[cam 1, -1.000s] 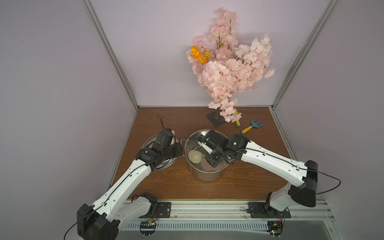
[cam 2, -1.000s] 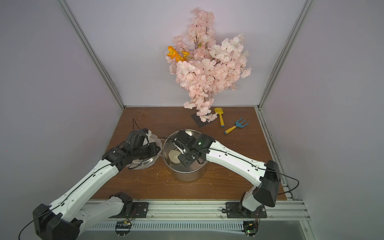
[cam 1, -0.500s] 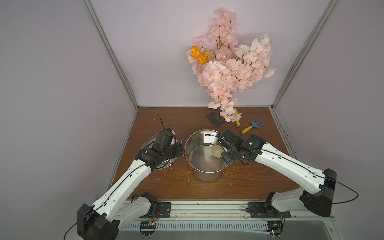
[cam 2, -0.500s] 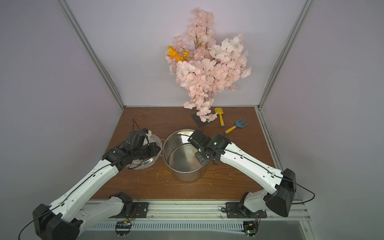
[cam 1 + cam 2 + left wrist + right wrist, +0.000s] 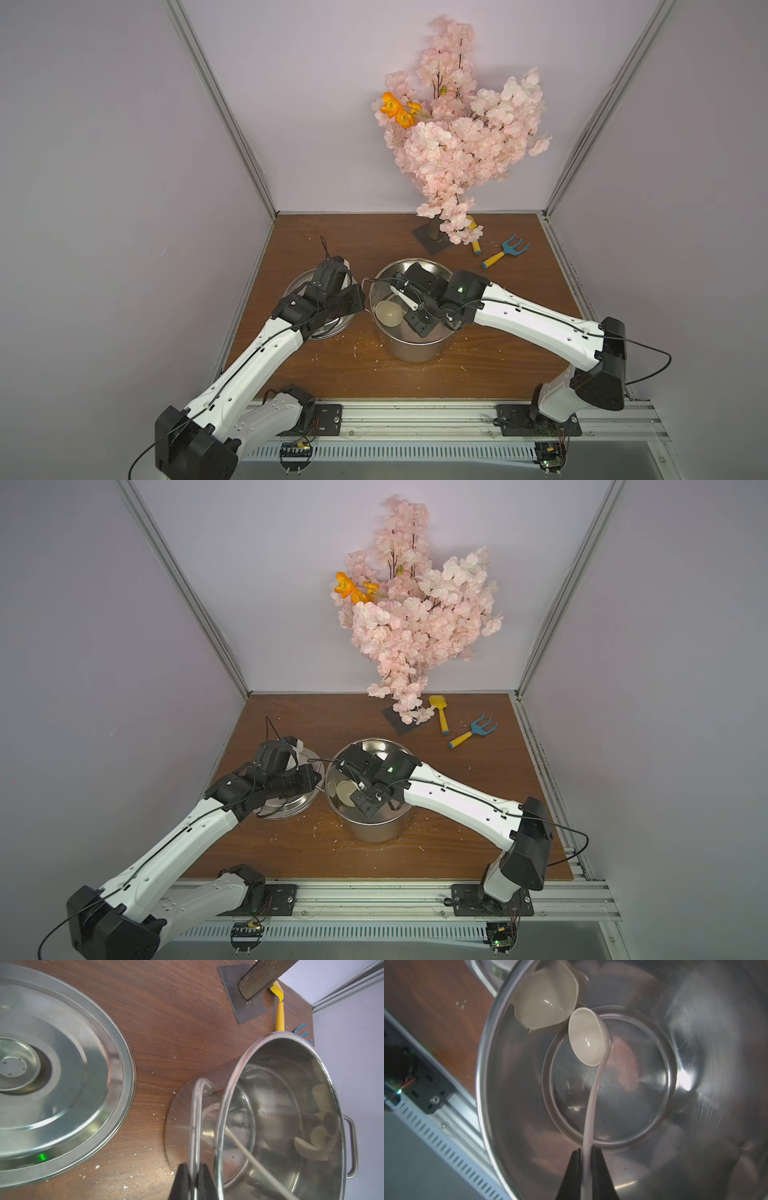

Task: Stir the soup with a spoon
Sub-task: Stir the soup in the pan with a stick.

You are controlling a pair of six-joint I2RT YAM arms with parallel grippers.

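Spoon (image 5: 588, 1039) is in the pot (image 5: 415, 349), right claw (image 5: 585, 1153) pinching its handle, left claw (image 5: 194, 1167) pinching the pot loop (image 5: 196, 1105). Looks mid-stir.

My left arm (image 5: 266, 349) folds sharply at the elbow just above its base. From there the forearm stretches forward and inward, and the wrist is turned toward my right side. My left gripper (image 5: 193, 1167) is clamped tight on the pot's loop handle (image 5: 196, 1118), with one finger on either side of the wire. My right arm (image 5: 536, 320) has the same sharp bend at the elbow and reaches inward toward my left, wrist tipped down. My right gripper (image 5: 586, 1151) points downward, jaws pinched on the slim handle of the spoon (image 5: 588, 1039).
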